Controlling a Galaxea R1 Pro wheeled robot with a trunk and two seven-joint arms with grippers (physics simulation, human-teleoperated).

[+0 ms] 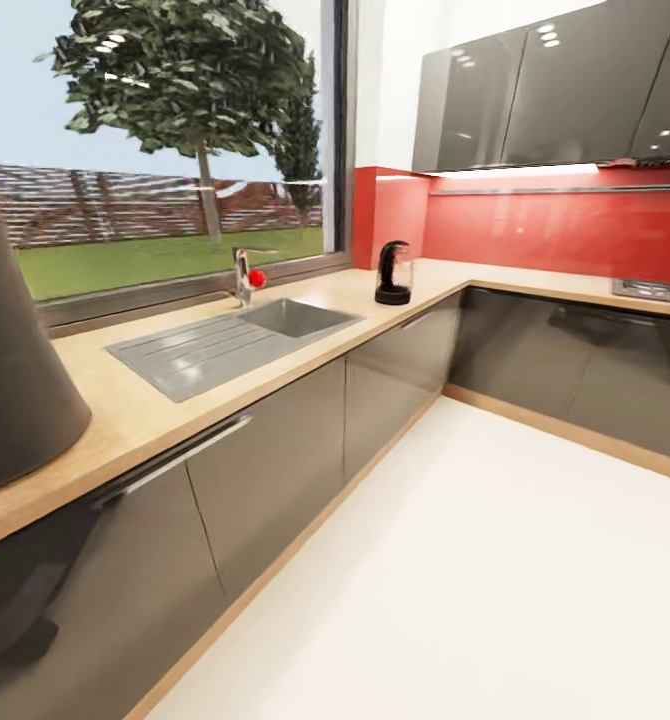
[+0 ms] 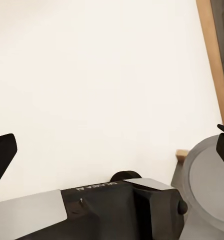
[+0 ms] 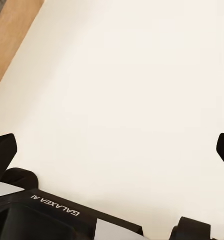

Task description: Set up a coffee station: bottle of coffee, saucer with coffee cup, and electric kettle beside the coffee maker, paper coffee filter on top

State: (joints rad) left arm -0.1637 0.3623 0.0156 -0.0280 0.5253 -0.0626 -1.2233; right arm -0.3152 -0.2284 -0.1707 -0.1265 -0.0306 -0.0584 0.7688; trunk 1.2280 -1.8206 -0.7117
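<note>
Risk: the coffee maker [image 1: 15,350] is standing near the worktop [image 1: 305,350] edge, close to the robot; a turning trunk or arm could be knocking it.
Kettle [image 1: 393,272]: sitting beyond the sink [image 1: 230,345], well apart from the coffee maker.
Surfaces: wood-grain worktop, ribbed steel sink, glossy grey doors, rounded dark-glass kettle.
Left gripper [image 2: 112,150]: fingers spread apart, holding nothing, hanging over floor.
Right gripper [image 3: 112,150]: likewise spread and unloaded.

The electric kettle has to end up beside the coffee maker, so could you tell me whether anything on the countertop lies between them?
Only the inset sink and its faucet lie between the electric kettle and the coffee maker; the kitchen countertop strip in front of the sink looks bare.
</note>
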